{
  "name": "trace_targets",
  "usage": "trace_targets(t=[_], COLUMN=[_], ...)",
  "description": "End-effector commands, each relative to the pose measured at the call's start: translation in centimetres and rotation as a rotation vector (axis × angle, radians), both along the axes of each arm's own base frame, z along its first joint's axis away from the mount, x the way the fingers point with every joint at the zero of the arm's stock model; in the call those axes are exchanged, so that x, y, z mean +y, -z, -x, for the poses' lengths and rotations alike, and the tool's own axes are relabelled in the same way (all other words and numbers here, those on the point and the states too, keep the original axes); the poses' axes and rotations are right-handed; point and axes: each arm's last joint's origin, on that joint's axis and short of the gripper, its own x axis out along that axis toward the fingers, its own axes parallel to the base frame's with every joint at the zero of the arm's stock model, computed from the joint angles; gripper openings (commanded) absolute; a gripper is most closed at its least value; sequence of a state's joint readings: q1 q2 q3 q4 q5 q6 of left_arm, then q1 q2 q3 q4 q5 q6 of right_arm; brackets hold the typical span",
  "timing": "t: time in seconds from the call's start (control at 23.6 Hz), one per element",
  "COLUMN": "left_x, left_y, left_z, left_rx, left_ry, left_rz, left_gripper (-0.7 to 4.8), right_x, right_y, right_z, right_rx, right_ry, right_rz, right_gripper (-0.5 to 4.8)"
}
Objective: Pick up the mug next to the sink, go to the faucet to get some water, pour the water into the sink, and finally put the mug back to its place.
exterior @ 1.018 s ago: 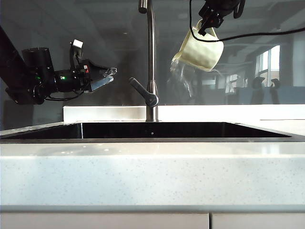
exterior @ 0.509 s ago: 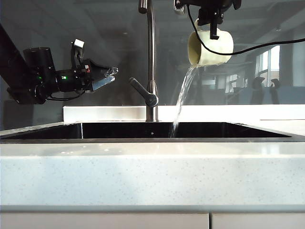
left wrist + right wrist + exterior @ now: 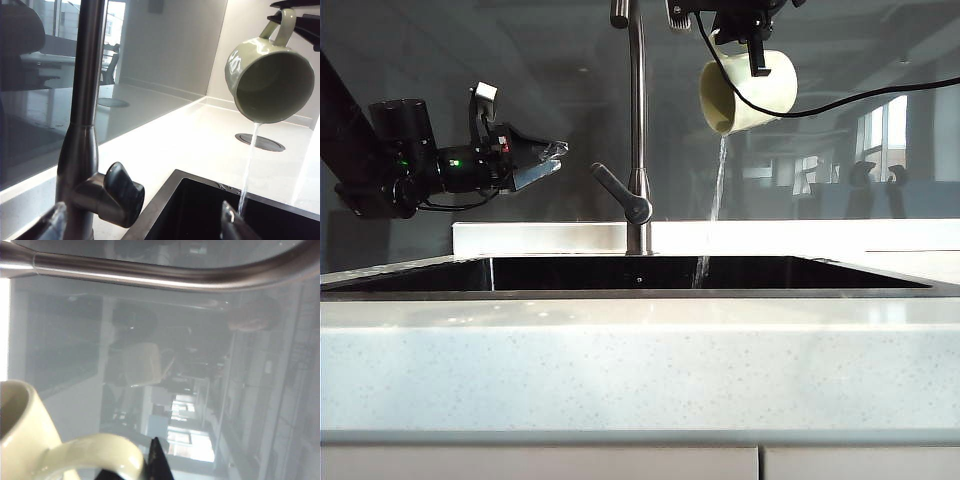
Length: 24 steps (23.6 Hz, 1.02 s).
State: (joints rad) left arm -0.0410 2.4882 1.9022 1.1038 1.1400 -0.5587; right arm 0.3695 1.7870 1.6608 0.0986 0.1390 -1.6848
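High over the sink, right of the faucet, I see the mug hanging on its side with its mouth turned left and slightly down. The right gripper is clamped on its handle from above. Water falls from the lip in 1 thin thread into the basin. Half a second back the stream was thick and arcing, and 1 second back the mug was already tipped and pouring, so I judge the pour nearly finished; what remains is righting the mug and carrying it back to its spot on the counter.

The left gripper hangs well to the left of the faucet, jaws spread wide and empty.

The left wrist view looks straight into the mug and shows it almost drained, with the thread leaving the rim. The right wrist view shows the handle and part of the mug close up, with the faucet's curved neck beyond.
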Motion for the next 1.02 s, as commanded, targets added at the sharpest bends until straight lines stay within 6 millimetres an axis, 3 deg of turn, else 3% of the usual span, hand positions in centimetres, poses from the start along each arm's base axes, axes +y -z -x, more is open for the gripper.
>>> trace_targets(t=[0.04, 0.3, 0.38, 0.47, 0.59, 0.81, 1.02], left_x=[0.1, 0.1, 0.1, 0.0, 0.1, 0.1, 0.1], left_y=[-0.5, -0.5, -0.5, -0.4, -0.5, -0.4, -0.5], left_z=[0.1, 0.1, 0.1, 0.1, 0.1, 0.1, 0.0], left_rx=[-0.017, -0.017, -0.017, -0.017, -0.018, -0.016, -0.016], left_ry=[-0.002, -0.001, -0.001, -0.002, -0.005, -0.017, -0.036], left_rz=[0.003, 0.003, 0.003, 0.003, 0.004, 0.011, 0.022], left_gripper=[3.95, 3.95, 3.95, 3.95, 3.95, 3.95, 3.95], right_x=[0.0, -0.2, -0.4, -1.0, -1.9, -4.8, -9.0], right_y=[-2.1, -2.1, -2.1, -1.9, -1.1, 1.0, 2.8], right_z=[0.8, 0.8, 0.7, 0.6, 0.4, -0.5, -0.8], right_rx=[-0.105, -0.088, -0.045, -0.01, 0.069, 0.309, 0.276], right_ry=[-0.008, 0.055, 0.121, 0.242, 0.301, 0.337, 0.313], right_rz=[-0.021, -0.09, -0.357, -0.731, -0.897, -1.397, -1.702], right_gripper=[-0.04, -0.04, -0.04, -0.04, -0.04, -0.04, -0.04])
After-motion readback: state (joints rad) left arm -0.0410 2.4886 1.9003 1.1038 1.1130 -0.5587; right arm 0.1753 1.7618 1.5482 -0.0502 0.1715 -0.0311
